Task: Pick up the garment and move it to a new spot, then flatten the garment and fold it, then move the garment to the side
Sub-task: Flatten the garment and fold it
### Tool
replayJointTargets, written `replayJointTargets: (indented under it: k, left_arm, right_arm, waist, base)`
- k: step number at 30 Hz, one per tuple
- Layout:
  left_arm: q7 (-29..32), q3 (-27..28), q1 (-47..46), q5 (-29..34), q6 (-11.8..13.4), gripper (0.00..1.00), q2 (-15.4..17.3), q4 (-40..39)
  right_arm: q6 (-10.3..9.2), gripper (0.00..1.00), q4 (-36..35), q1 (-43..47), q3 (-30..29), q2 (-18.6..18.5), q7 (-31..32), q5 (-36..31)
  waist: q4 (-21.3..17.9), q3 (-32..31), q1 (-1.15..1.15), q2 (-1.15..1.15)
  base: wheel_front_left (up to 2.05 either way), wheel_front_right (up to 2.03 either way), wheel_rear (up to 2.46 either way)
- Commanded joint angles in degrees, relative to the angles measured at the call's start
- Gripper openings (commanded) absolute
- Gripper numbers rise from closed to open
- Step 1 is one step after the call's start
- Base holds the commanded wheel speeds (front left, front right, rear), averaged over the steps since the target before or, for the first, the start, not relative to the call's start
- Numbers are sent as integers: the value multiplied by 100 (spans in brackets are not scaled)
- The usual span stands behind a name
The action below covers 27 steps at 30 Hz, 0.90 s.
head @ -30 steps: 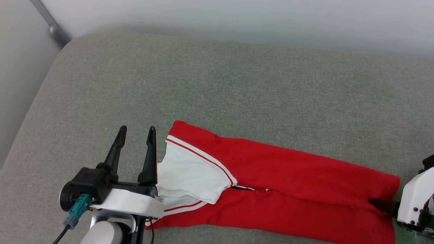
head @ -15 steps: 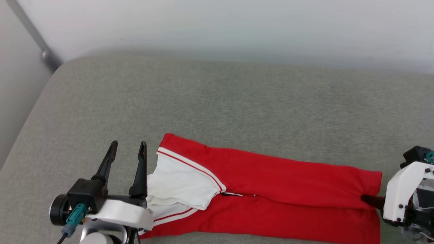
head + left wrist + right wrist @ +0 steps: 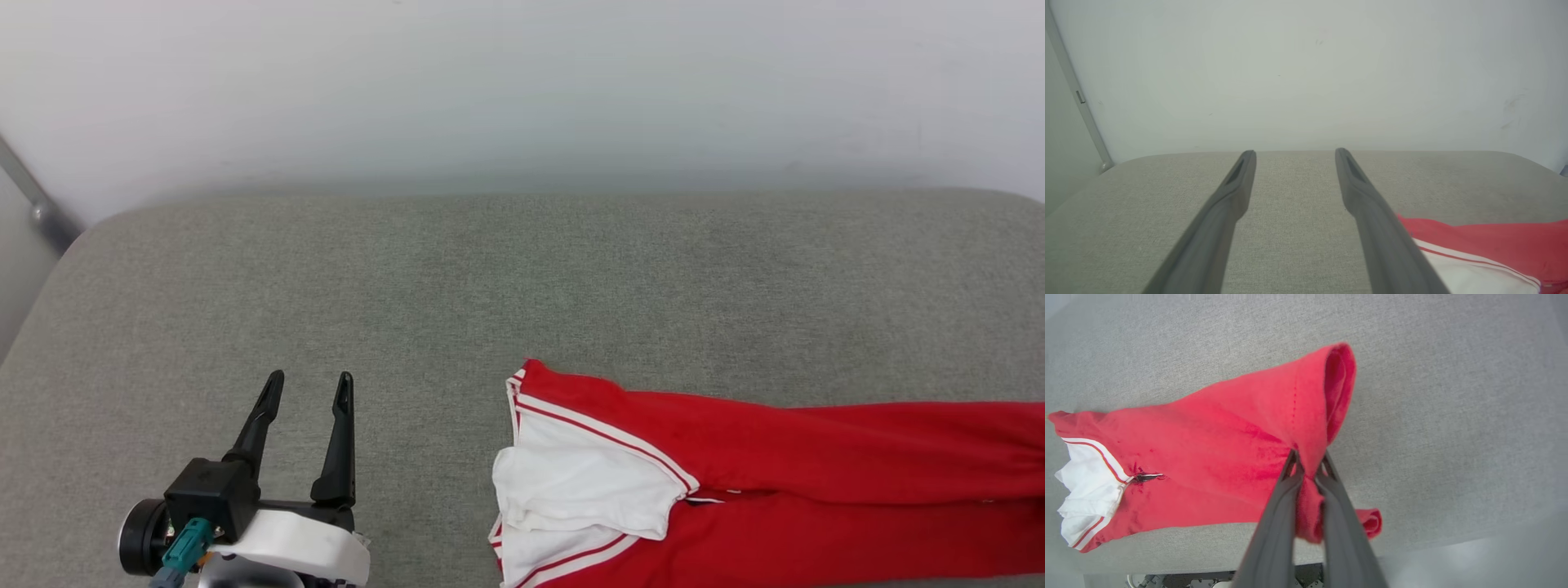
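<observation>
— Grey woven cushion [image 3: 522, 286] is carrying everything. Why is the left gripper [image 3: 311, 377] hovering at the left, its dark fingers spread and nothing between them?
— It is waiting, I think, apart from the red jersey-style T-shirt with white sleeves and striped trim [image 3: 735, 457], which is lying folded long toward the right.
— And the right gripper [image 3: 1309, 457]?
— It is pinching the red hem end and raising it, probably for dragging the shirt aside.

The garment [image 3: 775, 449] is soft, matt knit cloth; the grey surface [image 3: 522, 286] is coarse-woven fabric; the left gripper [image 3: 310, 382] is smooth, matt dark plastic.
</observation>
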Motion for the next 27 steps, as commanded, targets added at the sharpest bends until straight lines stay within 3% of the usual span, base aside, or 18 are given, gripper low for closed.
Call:
replayJointTargets:
  k: [1, 10, 16, 22, 27]
  left_arm:
    - [12, -10, 35, 28, 21, 100, 33, -17]
    - [11, -58, -170, 110, 34, 100, 52, -42]
    - [-5, -109, -331, 118, -35, 100, 17, 43]
    - [-13, -179, -490, 124, -76, 100, -36, 164]
    - [-35, -223, -525, 103, -95, 100, -101, 241]
  right_arm:
    - [-2, 0, -43, -175, -144, 115, 108, 10]
    - [-2, 0, -63, -353, 31, 1290, 739, 737]
    - [-2, 0, 151, -423, 575, 1642, 746, 1551]
    - [-2, 0, 895, -669, 1840, 1647, 9, 2761]
    - [-1, 0, 1290, -883, 3020, 1648, -971, 3452]
  waist:
    - [-33, 15, 0, 0]
    - [-11, 244, 0, 0]
    - [141, 384, 0, 0]
    - [343, 463, 0, 0]
    - [484, 448, 0, 0]
  base:
    - [0, 0, 0]
    - [0, 0, 0]
    - [0, 0, 0]
    - [0, 0, 0]
    - [0, 0, 0]
